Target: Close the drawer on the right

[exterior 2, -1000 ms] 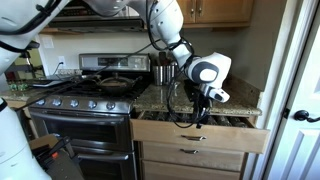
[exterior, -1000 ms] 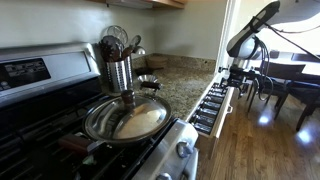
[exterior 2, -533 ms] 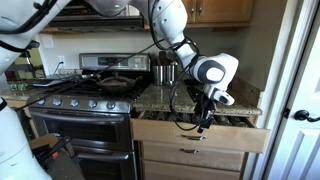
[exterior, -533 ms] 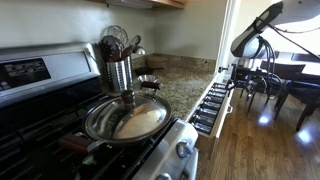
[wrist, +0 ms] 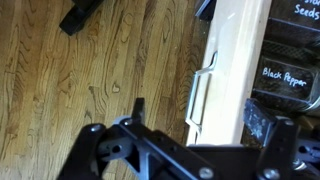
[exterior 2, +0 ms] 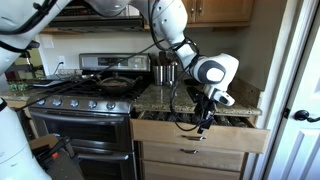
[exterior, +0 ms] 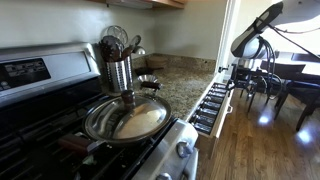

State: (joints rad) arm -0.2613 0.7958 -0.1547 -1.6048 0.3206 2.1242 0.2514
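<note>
Gripper (exterior 2: 205, 121) over open drawer (exterior 2: 200, 136), jaws unclear

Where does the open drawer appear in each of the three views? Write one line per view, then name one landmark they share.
In an exterior view: drawer right of centre, pulled out from the counter.
In an exterior view: drawer lower centre-right, pale front facing the camera.
Wrist view: drawer upper right, seen from above, handle on its left.
Shared landmark: the gripper at the drawer's front edge.
</note>
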